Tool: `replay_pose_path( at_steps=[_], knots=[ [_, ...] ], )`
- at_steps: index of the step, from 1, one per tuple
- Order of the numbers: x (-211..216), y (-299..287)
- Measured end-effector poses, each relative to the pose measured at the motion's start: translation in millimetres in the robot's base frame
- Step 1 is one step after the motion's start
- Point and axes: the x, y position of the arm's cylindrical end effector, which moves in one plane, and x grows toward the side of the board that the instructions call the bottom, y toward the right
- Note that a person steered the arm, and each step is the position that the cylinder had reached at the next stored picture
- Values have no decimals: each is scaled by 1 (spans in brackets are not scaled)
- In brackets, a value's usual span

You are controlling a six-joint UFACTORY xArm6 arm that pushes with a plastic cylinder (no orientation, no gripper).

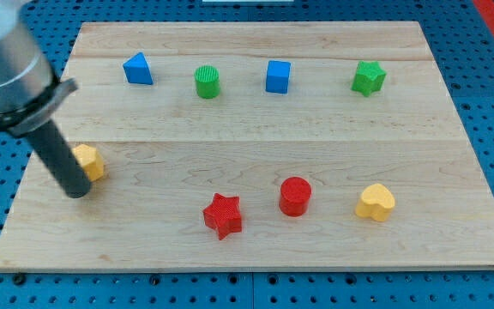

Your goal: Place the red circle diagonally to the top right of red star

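Note:
The red circle (295,196) stands on the wooden board at the view's lower middle. The red star (223,215) lies to its left and slightly lower, a short gap apart. My tip (76,190) rests on the board at the view's left, far left of both red blocks. It sits right beside a yellow block (89,161), just below and left of it; the rod hides part of that block.
A blue triangle (137,69), a green cylinder (207,81), a blue cube (278,76) and a green star (368,78) line the view's top. A yellow heart (376,202) lies right of the red circle. The board's edge (256,268) runs along the bottom.

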Motion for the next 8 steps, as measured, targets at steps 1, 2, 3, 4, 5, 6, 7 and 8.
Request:
replay_pose_path(
  at_steps=[1,2,3,4,5,6,7,8],
  knots=[
    [-24,26],
    [-40,48],
    [-79,154],
    [-92,213],
    [-82,207],
    [-45,230],
    [-7,242],
    [-8,287]
  ],
)
